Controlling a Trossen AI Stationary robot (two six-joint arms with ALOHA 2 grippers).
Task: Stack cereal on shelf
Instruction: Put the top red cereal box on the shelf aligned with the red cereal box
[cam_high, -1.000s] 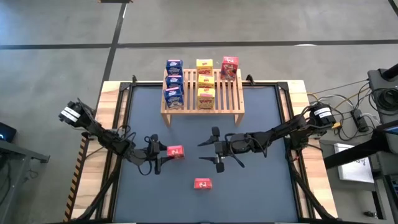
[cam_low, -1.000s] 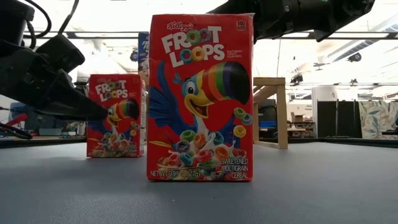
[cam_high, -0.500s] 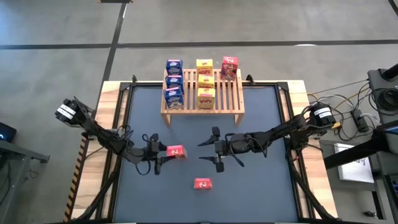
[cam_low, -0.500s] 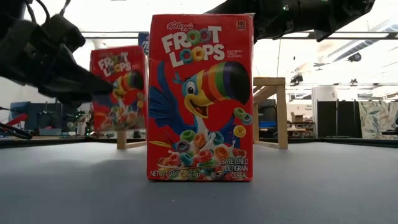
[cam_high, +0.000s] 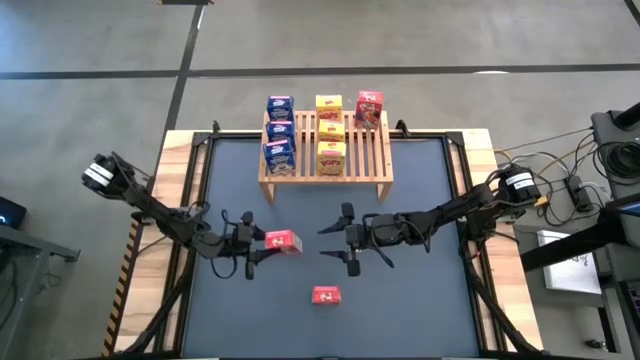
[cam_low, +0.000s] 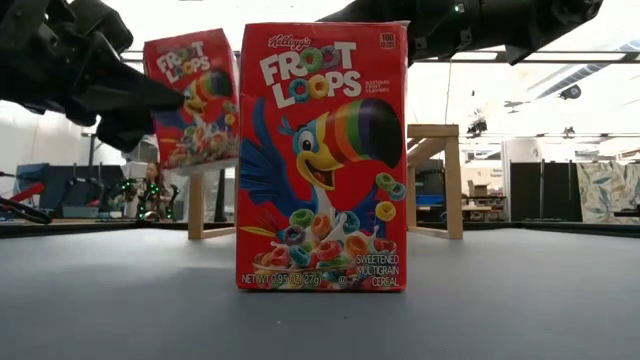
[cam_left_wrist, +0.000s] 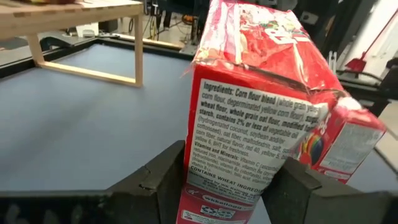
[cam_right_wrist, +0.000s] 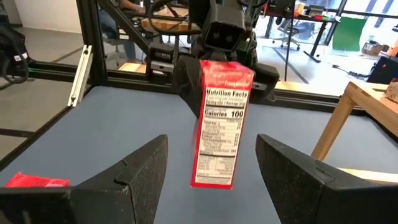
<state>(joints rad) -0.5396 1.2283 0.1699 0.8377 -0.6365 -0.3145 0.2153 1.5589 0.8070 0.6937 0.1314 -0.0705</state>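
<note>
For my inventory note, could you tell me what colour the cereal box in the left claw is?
Red; the held box shows it best in the low view.

surface (cam_high: 420, 300): dark mat top with light wood edging
shelf (cam_high: 372, 160): stands on surface at the far edge, well beyond both tools
shelf load: three blue boxes (cam_high: 279, 132), three yellow boxes (cam_high: 330, 130), one red box (cam_high: 369, 106) on the slats
loose red box (cam_high: 326, 295): on surface, nearer than both tools, between them
</note>
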